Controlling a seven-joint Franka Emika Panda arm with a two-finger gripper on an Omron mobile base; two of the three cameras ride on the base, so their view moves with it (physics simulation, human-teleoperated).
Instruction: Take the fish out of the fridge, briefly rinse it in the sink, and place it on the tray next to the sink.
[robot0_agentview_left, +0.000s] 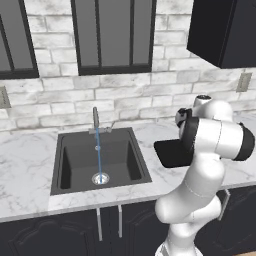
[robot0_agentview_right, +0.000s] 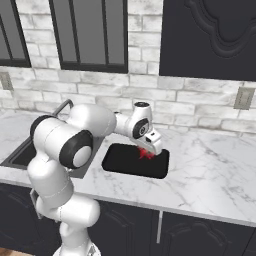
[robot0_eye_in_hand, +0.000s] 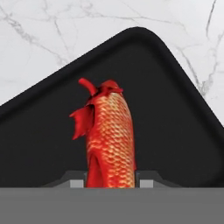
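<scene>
- Left of the tray (robot0_agentview_right: 120, 164): sink (robot0_agentview_left: 70, 165), tap running.
- Above the tray's middle: gripper (robot0_agentview_right: 146, 153) clenched on the fish (robot0_eye_in_hand: 109, 140), not yet set down.
- Likely light, wet, slippery; best pinched mid-body across the flanks.

White marble counter (robot0_agentview_right: 210, 175) is stretching across the front, pale brick wall (robot0_agentview_left: 55, 100) is rising behind it, dark-framed windows (robot0_agentview_left: 112, 35) are sitting above, black wall cupboard (robot0_agentview_right: 210, 37) is hanging right, and what is looking like an outlet plate (robot0_agentview_right: 243, 98) is showing beneath it.
</scene>
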